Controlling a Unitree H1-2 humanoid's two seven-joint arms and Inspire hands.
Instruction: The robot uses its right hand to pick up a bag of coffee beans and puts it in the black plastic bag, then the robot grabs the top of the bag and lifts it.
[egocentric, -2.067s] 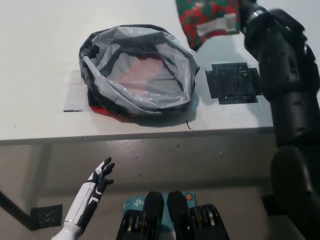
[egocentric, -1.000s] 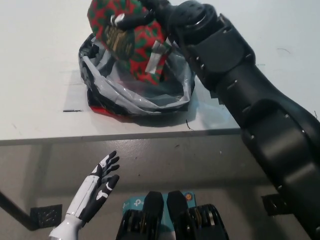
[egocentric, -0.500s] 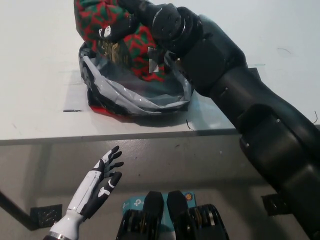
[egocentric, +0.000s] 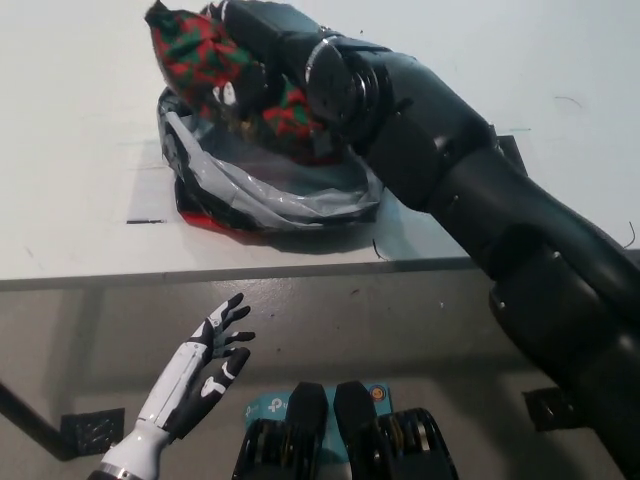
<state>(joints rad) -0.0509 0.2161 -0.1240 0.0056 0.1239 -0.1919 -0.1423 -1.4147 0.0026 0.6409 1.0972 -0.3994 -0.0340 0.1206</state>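
Right hand (egocentric: 250, 60) clamped on the coffee bean bag (egocentric: 205, 62) — crinkly red-green pack, held over the far rim of the black plastic bag (egocentric: 270, 195), lower end dipping into the mouth. Plastic bag is glossy, rim rolled down, sits near the table (egocentric: 80, 120) front edge; bare white table to its left. Left hand (egocentric: 205, 370) idle below the table edge — fingers spread, holding nothing.

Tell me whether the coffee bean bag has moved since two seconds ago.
Yes. The coffee bean bag, held by the right robot hand, has travelled leftward from beyond the black tape patch to over the black plastic bag.
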